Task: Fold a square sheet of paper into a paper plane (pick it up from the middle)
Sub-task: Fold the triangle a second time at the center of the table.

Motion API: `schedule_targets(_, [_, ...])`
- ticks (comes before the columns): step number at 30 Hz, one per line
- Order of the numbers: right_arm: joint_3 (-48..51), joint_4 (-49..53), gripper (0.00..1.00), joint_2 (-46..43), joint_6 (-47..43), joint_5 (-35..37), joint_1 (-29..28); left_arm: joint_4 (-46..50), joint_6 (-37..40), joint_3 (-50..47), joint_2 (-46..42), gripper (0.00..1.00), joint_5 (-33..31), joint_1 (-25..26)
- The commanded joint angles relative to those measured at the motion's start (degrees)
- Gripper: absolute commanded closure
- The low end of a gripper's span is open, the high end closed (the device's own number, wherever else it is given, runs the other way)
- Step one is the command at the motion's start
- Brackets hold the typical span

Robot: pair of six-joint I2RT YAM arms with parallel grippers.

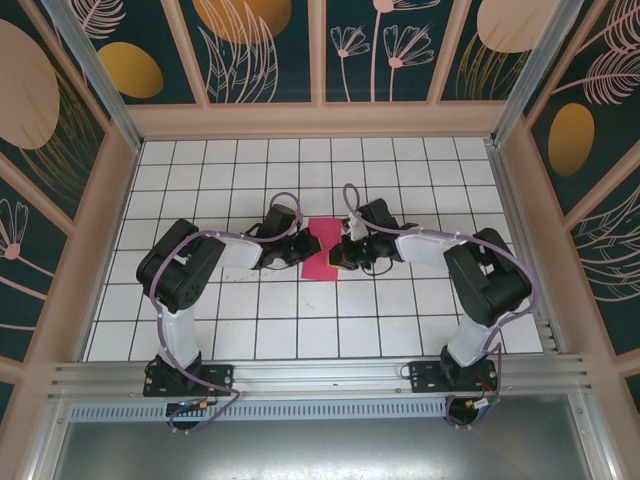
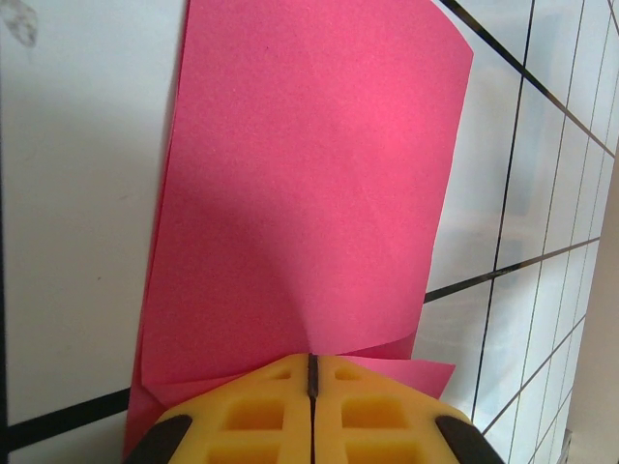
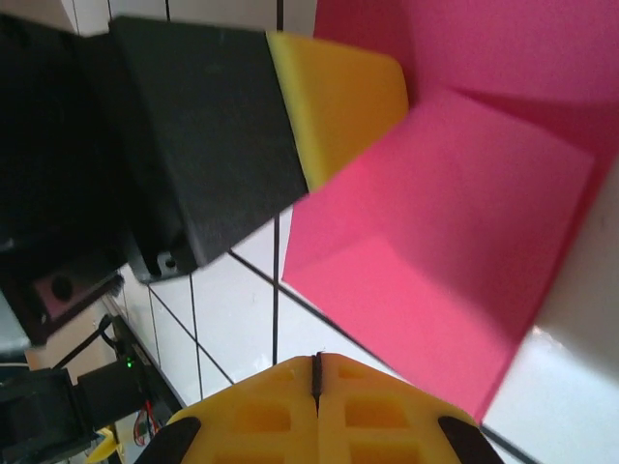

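Grid table (image 1: 300,330), folded pink paper (image 1: 322,250)

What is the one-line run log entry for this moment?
paper: pink, creased, between both grippers | left gripper: shut, tips at paper edge | right gripper: shut, near paper | fold: unfinished

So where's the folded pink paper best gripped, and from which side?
Probably a long side edge, coming in low from the left: the paper lies thin and low on the table, so only its edges offer purchase. The edge by the left gripper looks easiest, since its layers splay apart slightly there.
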State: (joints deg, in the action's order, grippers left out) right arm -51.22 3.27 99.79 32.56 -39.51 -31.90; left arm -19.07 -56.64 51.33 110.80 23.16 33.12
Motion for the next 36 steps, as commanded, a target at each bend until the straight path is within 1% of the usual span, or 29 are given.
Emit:
schedule_targets(1, [-0.1,1.0,0.97,3.8,0.3,-0.9,0.0,5.5,1.2,-0.3,3.1,0.91,-2.6,-0.1])
schedule_targets(5, [2.1,4.1,0.97,5.0,-1.4,0.9,-0.1,5.6,1.0,-0.5,3.0,0.91,-3.0,-0.1])
schedule_targets(9, [7.0,3.0,0.95,3.9,-1.2,1.2,0.0,5.3,0.7,-0.8,3.0,0.91,-3.3,-0.1])
schedule_targets(13, [9.7,3.4,0.95,2.3,-1.0,1.9,0.2,5.4,0.8,-0.9,3.2,0.91,-3.4,-0.1])
schedule_targets(22, [8.2,5.9,0.94,-1.9,-1.4,2.1,0.3,5.4,0.8,-0.8,3.4,0.91,-3.4,-0.2])
schedule_targets(25, [7.0,3.6,0.94,-5.2,-0.8,2.5,0.3,5.5,1.0,-0.8,3.2,0.91,-3.3,-0.1])
schedule_targets(27, [6.4,-0.3,0.94,-7.4,0.3,2.6,0.2,5.5,1.3,-0.8,2.8,0.91,-3.5,-0.1])
schedule_targets(29, [5.2,-3.2,0.93,-6.3,1.6,1.4,0.3,5.6,1.3,-0.4,2.6,0.91,-3.4,-0.2])
schedule_targets(31, [2.8,-3.7,0.94,-2.9,2.1,-0.5,0.2,5.6,1.4,-0.3,2.3,0.91,-3.3,-0.1])
schedule_targets(34, [1.0,-1.9,0.95,0.9,1.9,3.2,-0.1,5.7,1.4,0.3,2.2,0.90,-3.0,-0.1])
schedule_targets(36, [1.6,-3.1,0.95,2.4,1.8,3.2,-0.1,5.7,1.5,0.7,2.2,0.90,-2.9,-0.1])
